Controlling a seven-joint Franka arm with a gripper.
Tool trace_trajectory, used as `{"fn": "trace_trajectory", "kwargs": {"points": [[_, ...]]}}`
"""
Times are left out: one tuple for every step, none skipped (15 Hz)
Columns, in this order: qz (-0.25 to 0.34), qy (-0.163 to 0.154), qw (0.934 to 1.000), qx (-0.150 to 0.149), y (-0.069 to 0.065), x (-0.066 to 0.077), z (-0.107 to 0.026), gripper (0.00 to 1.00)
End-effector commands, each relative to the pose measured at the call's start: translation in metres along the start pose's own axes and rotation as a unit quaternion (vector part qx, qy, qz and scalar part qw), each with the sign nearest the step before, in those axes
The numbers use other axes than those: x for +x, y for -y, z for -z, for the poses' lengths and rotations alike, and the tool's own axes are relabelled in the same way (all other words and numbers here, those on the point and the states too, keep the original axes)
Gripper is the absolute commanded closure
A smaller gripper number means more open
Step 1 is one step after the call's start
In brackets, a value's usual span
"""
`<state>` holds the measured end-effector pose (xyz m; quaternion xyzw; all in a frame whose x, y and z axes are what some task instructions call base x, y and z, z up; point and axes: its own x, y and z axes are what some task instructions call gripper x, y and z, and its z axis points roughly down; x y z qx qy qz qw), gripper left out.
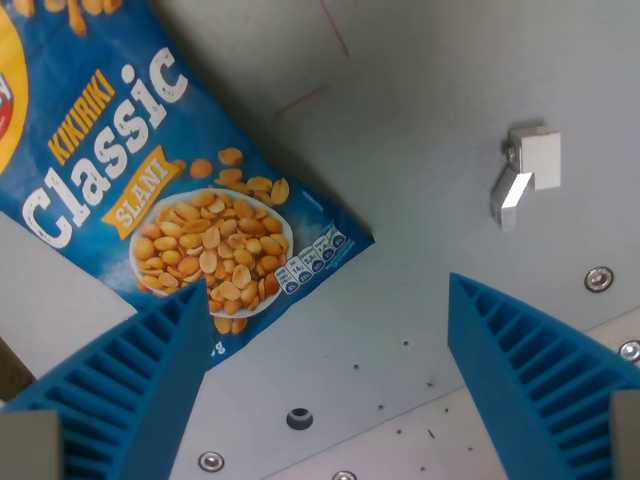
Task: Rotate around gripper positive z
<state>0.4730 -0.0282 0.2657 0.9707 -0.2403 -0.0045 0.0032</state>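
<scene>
A blue "Kikiriki Classic" peanut bag (160,190) lies flat on the grey table, filling the wrist view's upper left, tilted so one corner points to the centre. My gripper (325,320) hangs above the table with its two blue ribbed fingers wide apart. The left finger (130,390) overlaps the bag's lower edge in the picture; the right finger (540,370) is over bare table. Nothing is between the fingers.
A small white and metal bracket (525,175) is fixed to the table at the upper right. Screw heads (598,278) and a hole (299,418) mark the plate seam near the bottom. Thin red lines (315,95) are drawn at the top centre.
</scene>
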Motion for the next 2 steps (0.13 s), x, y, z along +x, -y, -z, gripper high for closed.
{"fn": "trace_trajectory", "kwargs": {"points": [[-0.087, -0.002, 0.9962, 0.001, 0.0000, 0.0003, 0.0022, 0.00], [-0.094, -0.002, 0.9956, 0.001, 0.0000, 0.0003, 0.0022, 0.00]]}}
